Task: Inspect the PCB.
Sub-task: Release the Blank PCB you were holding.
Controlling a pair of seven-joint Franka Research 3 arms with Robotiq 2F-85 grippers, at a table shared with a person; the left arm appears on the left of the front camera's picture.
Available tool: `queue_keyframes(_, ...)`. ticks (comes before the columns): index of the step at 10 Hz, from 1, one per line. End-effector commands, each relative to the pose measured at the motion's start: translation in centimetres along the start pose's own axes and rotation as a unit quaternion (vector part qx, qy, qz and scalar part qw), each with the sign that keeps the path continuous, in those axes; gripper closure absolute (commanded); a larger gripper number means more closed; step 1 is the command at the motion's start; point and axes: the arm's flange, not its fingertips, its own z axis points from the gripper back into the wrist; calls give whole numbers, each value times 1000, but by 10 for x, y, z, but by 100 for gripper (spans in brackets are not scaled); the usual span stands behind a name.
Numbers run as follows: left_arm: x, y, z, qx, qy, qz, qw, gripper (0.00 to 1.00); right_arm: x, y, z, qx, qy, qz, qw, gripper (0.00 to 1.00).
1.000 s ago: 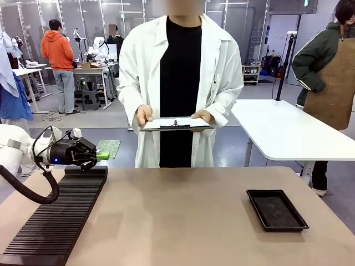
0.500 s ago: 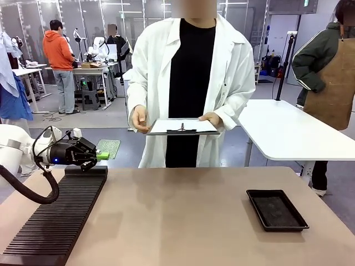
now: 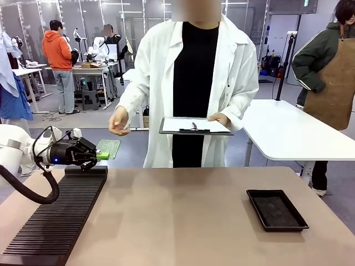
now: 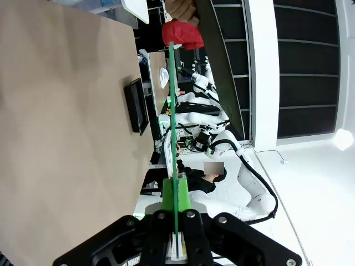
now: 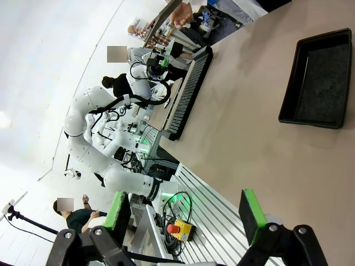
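Left gripper (image 3: pixel 95 155) clamps the PCB (image 3: pixel 108 148) by one edge above the far end of the slotted rack (image 3: pixel 61 216); right gripper (image 5: pixel 184 213) gapes empty; the person's hand (image 3: pixel 118 122) could knock that thin hold loose.

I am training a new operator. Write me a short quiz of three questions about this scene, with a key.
1. True or false: the left gripper is shut on the PCB.
2. What does the person hold? A) a clipboard B) a cup C) a screwdriver
3. Fill in: in the front view, the black tray lies on the ___ side of the table.
Key: 1 true; 2 A; 3 right.
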Motion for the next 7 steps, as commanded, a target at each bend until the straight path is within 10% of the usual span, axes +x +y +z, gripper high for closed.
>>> queue_keyframes(1,1,-1,0,1,0,-1,1000,97,2,0,1,5,-6,10,1000,0)
queue_keyframes(7,1,-1,0,1,0,-1,1000,97,2,0,1,5,-6,10,1000,0)
